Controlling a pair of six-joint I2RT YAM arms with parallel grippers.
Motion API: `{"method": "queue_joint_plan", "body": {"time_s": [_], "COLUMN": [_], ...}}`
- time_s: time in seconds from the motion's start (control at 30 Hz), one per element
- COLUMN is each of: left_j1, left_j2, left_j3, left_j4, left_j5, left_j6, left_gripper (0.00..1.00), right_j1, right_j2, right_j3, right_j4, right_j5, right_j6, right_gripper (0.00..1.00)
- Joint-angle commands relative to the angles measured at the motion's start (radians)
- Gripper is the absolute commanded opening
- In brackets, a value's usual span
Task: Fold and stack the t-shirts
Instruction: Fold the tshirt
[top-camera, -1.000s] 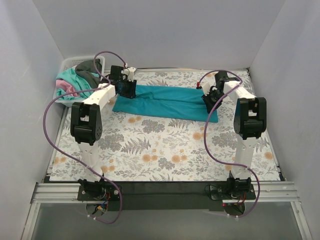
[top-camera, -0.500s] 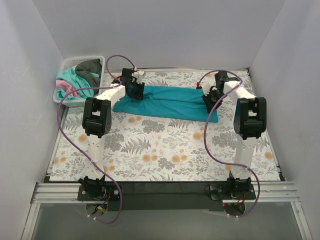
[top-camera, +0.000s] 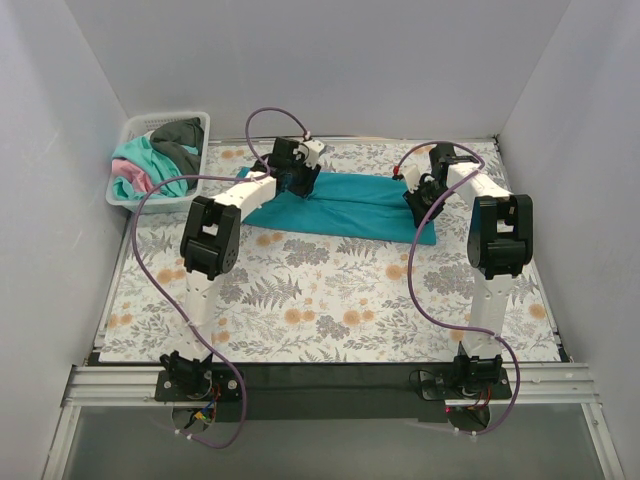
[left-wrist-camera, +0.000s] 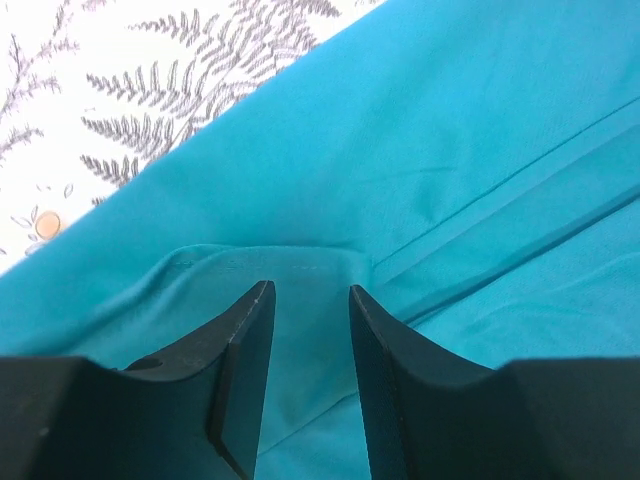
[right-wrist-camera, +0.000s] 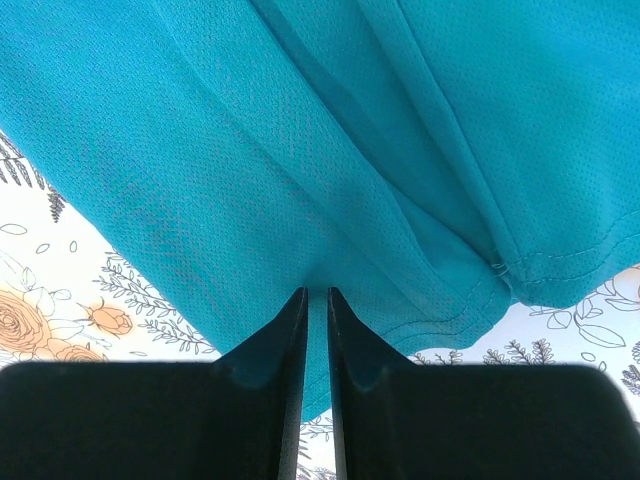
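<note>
A teal-blue t-shirt (top-camera: 350, 205), folded into a long strip, lies across the back of the table. My left gripper (top-camera: 293, 180) is at its left part. In the left wrist view the jaws (left-wrist-camera: 305, 290) are part open over a raised fold of the teal cloth (left-wrist-camera: 400, 150) with a hem just ahead of them. My right gripper (top-camera: 418, 198) is at the shirt's right end. In the right wrist view it (right-wrist-camera: 316, 292) is nearly closed just over the teal cloth (right-wrist-camera: 250, 130). Mint-green (top-camera: 135, 155), pink (top-camera: 125, 180) and dark grey (top-camera: 180, 140) shirts lie bunched in a basket.
The white basket (top-camera: 170, 116) stands at the back left corner, off the floral table cover (top-camera: 300, 290). White walls close in the back and both sides. Purple cables loop from both arms.
My left gripper has moved right along the shirt, from its left end toward its middle, and the shirt's left end is partly hidden by the arm. The right arm has stayed put.
</note>
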Motion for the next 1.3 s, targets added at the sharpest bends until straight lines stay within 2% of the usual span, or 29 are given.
{"method": "queue_joint_plan", "body": {"time_s": [0.0, 0.17, 0.33, 0.47, 0.6, 0.7, 0.83, 0.87, 1.03, 1.13, 1.27], "left_j1": [0.014, 0.029, 0.092, 0.133, 0.184, 0.212, 0.219, 0.219, 0.219, 0.219, 0.219], "left_j2": [-0.004, -0.115, -0.207, -0.21, -0.239, -0.28, -0.365, -0.395, -0.432, -0.402, -0.318], "left_j3": [0.049, -0.046, -0.115, -0.152, -0.216, -0.27, -0.363, -0.399, -0.46, -0.453, -0.376], "left_j4": [0.053, 0.099, 0.122, 0.07, 0.001, -0.046, -0.079, -0.086, -0.113, -0.106, -0.111], "left_j5": [-0.046, 0.033, 0.067, 0.052, 0.063, 0.081, 0.081, 0.078, 0.067, 0.078, 0.072], "left_j6": [0.023, -0.072, -0.204, -0.236, -0.291, -0.311, -0.295, -0.292, -0.287, -0.281, -0.25], "left_gripper": [0.35, 0.34, 0.32, 0.31, 0.31, 0.31, 0.31, 0.31, 0.32, 0.32, 0.32], "right_j1": [0.003, 0.003, 0.006, 0.024, 0.054, 0.064, 0.1, 0.113, 0.294, 0.403, 0.373], "right_j2": [-0.013, -0.01, 0.017, 0.059, 0.102, 0.108, 0.021, -0.007, -0.229, -0.327, -0.391], "right_j3": [0.004, 0.035, 0.107, 0.158, 0.139, 0.083, -0.08, -0.177, -0.454, -0.509, -0.427], "right_j4": [-0.008, -0.008, -0.005, -0.005, -0.006, -0.008, -0.023, -0.031, -0.051, -0.117, -0.148], "right_j5": [-0.011, -0.02, -0.046, -0.057, -0.048, -0.037, -0.063, -0.065, -0.152, -0.29, -0.353], "right_j6": [0.0, 0.008, 0.04, 0.065, 0.062, 0.06, 0.039, 0.033, 0.01, -0.02, -0.006], "right_gripper": [0.17, 0.17, 0.17, 0.17, 0.16, 0.15, 0.12, 0.11, 0.11, 0.11, 0.12]}}
